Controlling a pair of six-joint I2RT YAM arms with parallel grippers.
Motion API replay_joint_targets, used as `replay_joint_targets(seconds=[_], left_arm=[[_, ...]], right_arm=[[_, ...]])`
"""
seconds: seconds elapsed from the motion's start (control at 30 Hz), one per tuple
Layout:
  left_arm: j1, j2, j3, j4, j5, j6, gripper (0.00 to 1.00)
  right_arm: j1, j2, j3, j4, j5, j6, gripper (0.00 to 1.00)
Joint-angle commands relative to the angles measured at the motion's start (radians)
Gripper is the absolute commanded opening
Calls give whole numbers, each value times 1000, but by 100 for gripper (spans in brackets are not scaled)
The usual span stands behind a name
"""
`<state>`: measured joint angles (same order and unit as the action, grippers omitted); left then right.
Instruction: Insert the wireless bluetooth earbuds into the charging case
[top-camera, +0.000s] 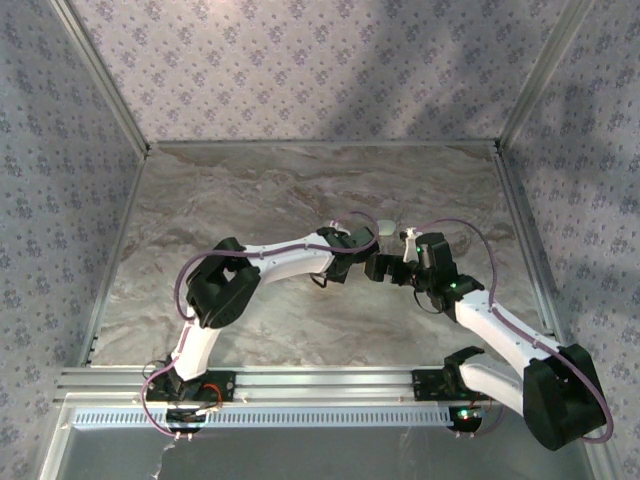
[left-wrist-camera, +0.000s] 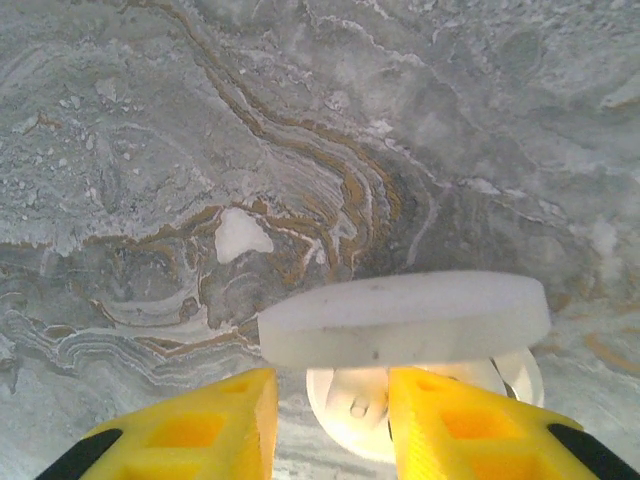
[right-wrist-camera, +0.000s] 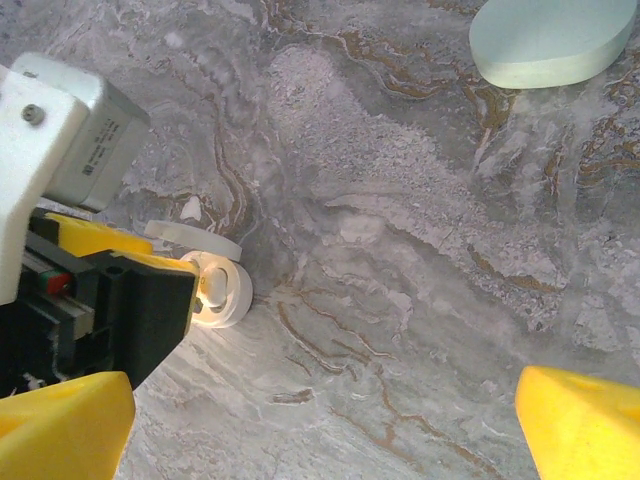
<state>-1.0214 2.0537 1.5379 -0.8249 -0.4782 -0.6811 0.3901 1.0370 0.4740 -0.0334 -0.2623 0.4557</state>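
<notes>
Marble-look tabletop (top-camera: 300, 190), patterned fabric walls (top-camera: 300, 60) on three sides.

Landmark: white charging case (left-wrist-camera: 400, 320), roughly mid-tabletop. Lid hinged up, base flat on the marble.

Left pincer (left-wrist-camera: 330, 385) right at the charging case. Yellow fingers (left-wrist-camera: 200, 430) on its near side, parted partway, base showing through the gap. Nothing seen clamped between them.

Right pincer (right-wrist-camera: 325, 400) near the charging case, on the side facing away from the left arm, not touching it. Jaws spread wide, bare marble between them.

Whereabouts of earbuds: cannot tell.
- Round wells visible in the base of the charging case, too washed out by glare to say whether occupied.
- Small whitish fleck (left-wrist-camera: 240, 235) on the marble just beyond the charging case, left of the lid in the left wrist view. Could be an earbud or a patch in the marble pattern, not resolvable.

Pale green oval case (right-wrist-camera: 550, 40) well apart from the charging case, closed, lying flat.
</notes>
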Motion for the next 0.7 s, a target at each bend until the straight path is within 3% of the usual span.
replay_joint_targets(seconds=[0.0, 0.33, 0.5, 0.67], left_arm=[[-14, -78, -22, 2, 28, 3, 36], [12, -260, -182, 109, 98, 14, 44], [70, -411, -338, 236, 194, 74, 54], [153, -583, -511, 418, 359, 161, 69]], right_arm=[[-3, -3, 6, 26, -15, 5, 100], [1, -15, 9, 30, -30, -1, 100], [27, -47, 8, 33, -34, -20, 100], [66, -105, -1, 46, -32, -51, 100]])
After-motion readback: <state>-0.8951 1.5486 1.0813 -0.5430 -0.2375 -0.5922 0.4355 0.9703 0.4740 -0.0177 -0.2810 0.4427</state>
